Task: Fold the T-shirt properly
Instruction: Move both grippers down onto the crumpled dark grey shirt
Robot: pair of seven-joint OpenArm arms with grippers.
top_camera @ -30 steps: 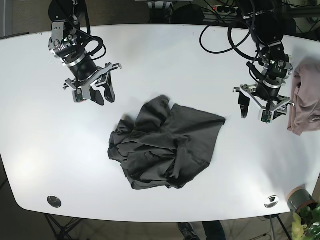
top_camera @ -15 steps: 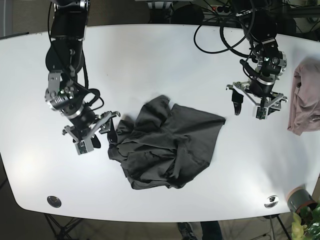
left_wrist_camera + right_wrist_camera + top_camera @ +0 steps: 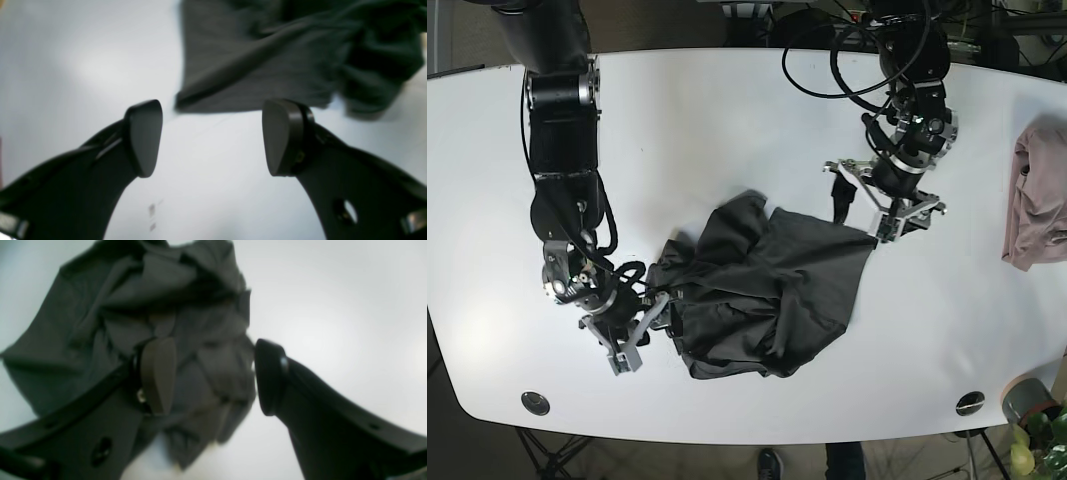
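Observation:
The dark grey T-shirt lies crumpled in the middle of the white table. My left gripper hovers open just above the shirt's far right corner. In the left wrist view the left gripper holds nothing, and the T-shirt has its edge just beyond the fingertips. My right gripper is open at the shirt's left edge. In the right wrist view the right gripper straddles the bunched edge of the T-shirt, with one finger over the cloth.
A pink garment lies at the table's right edge. A potted plant stands off the front right corner. Round fittings sit in the table near the front corners. Cables hang at the back.
Both arms have come in to the shirt: the right arm moved to its left edge, the left arm moved left to its right corner. The shirt itself lies as before.

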